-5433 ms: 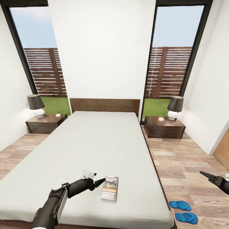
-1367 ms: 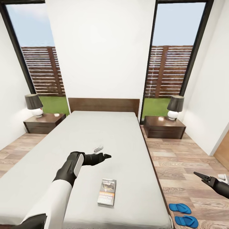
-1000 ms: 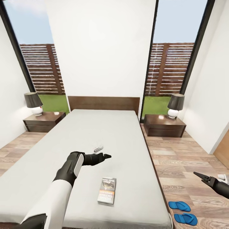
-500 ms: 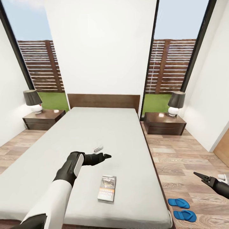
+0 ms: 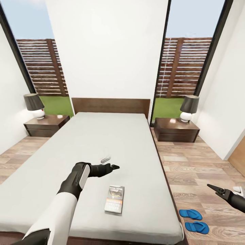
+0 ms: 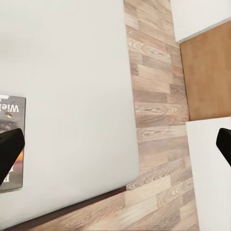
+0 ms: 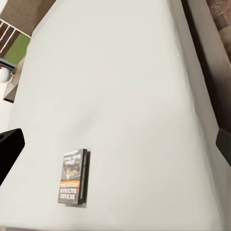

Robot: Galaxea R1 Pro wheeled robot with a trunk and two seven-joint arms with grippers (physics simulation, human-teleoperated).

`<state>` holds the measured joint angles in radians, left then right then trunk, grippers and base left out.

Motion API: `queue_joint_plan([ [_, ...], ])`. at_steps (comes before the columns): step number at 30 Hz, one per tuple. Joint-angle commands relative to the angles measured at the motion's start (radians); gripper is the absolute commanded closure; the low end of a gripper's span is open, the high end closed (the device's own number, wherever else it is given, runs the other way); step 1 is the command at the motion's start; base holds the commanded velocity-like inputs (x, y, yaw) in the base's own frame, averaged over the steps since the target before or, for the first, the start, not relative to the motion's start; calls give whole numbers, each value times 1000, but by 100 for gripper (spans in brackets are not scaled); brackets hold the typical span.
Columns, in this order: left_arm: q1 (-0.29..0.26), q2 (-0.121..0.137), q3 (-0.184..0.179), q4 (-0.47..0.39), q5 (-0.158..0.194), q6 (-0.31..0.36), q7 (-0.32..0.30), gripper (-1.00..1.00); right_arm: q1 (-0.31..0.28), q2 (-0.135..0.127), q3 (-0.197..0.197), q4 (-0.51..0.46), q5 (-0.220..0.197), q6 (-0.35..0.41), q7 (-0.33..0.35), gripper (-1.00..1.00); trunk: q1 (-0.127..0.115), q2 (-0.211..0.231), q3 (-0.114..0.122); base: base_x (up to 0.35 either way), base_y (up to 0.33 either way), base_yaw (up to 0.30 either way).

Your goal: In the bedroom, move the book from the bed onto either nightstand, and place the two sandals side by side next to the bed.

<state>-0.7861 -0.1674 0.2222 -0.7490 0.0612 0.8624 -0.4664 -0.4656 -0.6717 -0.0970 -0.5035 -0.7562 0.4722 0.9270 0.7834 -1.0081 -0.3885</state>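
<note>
The book (image 5: 114,199) is seen low-centre on the bed (image 5: 136,153), below the spread left gripper (image 5: 114,166); the right gripper (image 5: 213,188) is spread at lower right.

Glossy dark-wood nightstand (image 5: 176,129), wood-plank floor (image 5: 197,177)

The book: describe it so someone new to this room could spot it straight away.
Find the big bed with the grey mattress, between two nightstands. Near its foot end, towards the floor side where the blue sandals lie, the book lies flat. It is the only dark, orange-banded thing on the mattress.
</note>
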Motion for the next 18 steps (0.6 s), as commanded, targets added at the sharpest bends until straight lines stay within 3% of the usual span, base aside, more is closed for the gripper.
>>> queue_joint_plan([
  [1, -1, -2, 5, 0, 6, 9, 1, -100, -1, 0, -1, 0, -6, 8, 1, -100, 0, -1, -3, 0, 0, 0],
  [18, -1, -3, 5, 0, 45, 1, 1, -100, -1, 0, 0, 0, -6, 8, 1, -100, 0, -1, -29, 0, 0, 0],
])
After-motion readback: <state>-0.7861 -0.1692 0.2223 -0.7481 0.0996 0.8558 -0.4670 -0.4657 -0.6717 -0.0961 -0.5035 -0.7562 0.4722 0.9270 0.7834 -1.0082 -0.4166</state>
